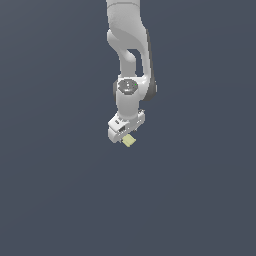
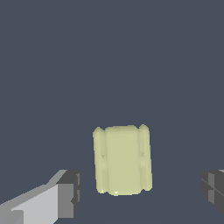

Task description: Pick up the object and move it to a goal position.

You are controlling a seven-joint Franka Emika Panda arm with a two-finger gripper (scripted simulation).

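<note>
The object is a small pale yellow-green block (image 2: 123, 160), roughly cuboid with ridged long edges. In the wrist view it lies between my two dark fingertips, one pad (image 2: 70, 192) on one side and the other pad (image 2: 213, 189) on the far side, with clear gaps to both. My gripper (image 2: 142, 192) is open around it. In the exterior view the white arm hangs down from above and the gripper (image 1: 125, 134) sits right over the block (image 1: 129, 141), which peeks out below the hand.
A plain dark grey-blue surface (image 1: 60, 190) fills both views. No other objects, containers or edges show.
</note>
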